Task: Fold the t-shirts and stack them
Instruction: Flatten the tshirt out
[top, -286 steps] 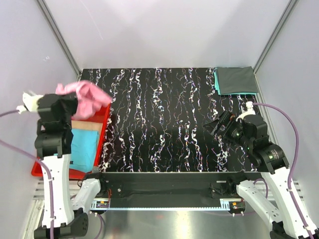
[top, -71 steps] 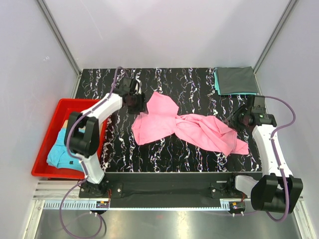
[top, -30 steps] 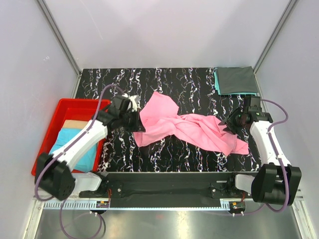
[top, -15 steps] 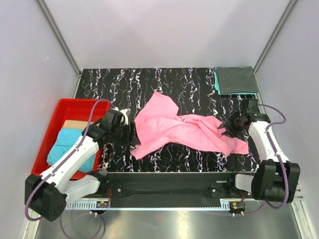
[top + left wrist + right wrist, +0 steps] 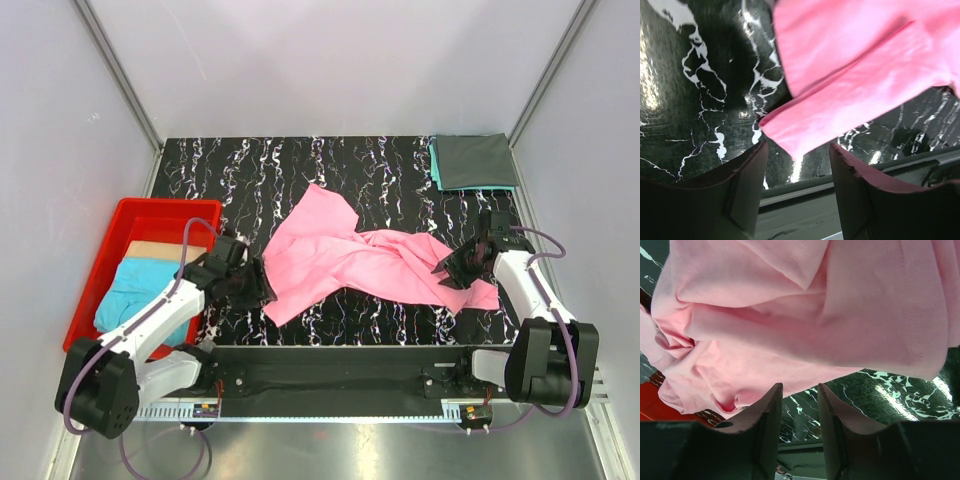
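A bright pink t-shirt [image 5: 360,255] lies crumpled and spread across the middle of the table. My left gripper [image 5: 255,288] sits low at its near-left corner. In the left wrist view the pink shirt [image 5: 855,60] ends in a corner just ahead of my open left gripper [image 5: 797,150], with nothing between the fingers. My right gripper [image 5: 455,272] hovers over the shirt's right end. In the right wrist view my right gripper [image 5: 799,387] is open and empty, with bunched pink shirt [image 5: 790,315] just beyond it. A folded dark grey t-shirt [image 5: 475,160] rests on a teal t-shirt [image 5: 436,165] at the back right.
A red bin [image 5: 98,262] stands at the left edge of the table. It holds a light blue t-shirt [image 5: 140,295] and a tan cloth [image 5: 155,250]. The table's front rail runs close behind both grippers.
My left gripper has opened and slid toward the near edge, down to the shirt's near-left corner. My right gripper has moved nearer and lower over the shirt's right end.
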`<action>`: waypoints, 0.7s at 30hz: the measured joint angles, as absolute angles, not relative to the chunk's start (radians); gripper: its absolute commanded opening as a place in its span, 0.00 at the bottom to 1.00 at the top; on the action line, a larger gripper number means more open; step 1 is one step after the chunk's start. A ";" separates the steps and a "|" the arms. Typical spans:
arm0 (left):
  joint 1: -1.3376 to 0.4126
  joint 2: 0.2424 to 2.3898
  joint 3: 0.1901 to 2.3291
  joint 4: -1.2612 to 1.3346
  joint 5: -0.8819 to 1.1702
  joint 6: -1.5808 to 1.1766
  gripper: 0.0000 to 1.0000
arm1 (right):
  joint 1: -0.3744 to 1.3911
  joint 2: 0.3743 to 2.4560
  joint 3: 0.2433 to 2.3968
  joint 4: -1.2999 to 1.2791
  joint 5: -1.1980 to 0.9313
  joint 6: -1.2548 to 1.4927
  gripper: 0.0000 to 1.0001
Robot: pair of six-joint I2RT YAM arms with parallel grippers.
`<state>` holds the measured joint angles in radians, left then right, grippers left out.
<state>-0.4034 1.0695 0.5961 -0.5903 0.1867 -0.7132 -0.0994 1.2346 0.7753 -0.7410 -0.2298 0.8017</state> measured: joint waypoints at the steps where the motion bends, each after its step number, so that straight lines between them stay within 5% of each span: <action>1: -0.403 1.078 0.583 -0.580 0.187 -0.719 0.56 | -0.096 1.235 0.775 -0.738 -0.231 0.805 0.41; 21: -0.418 1.141 0.467 -0.369 0.095 -0.855 0.53 | -0.087 1.240 0.852 -0.785 -0.237 0.756 0.43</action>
<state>-0.4175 1.1408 0.4675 -0.3691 0.0952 -0.8547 -0.0868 1.2400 0.8516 -0.7845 -0.2371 0.7563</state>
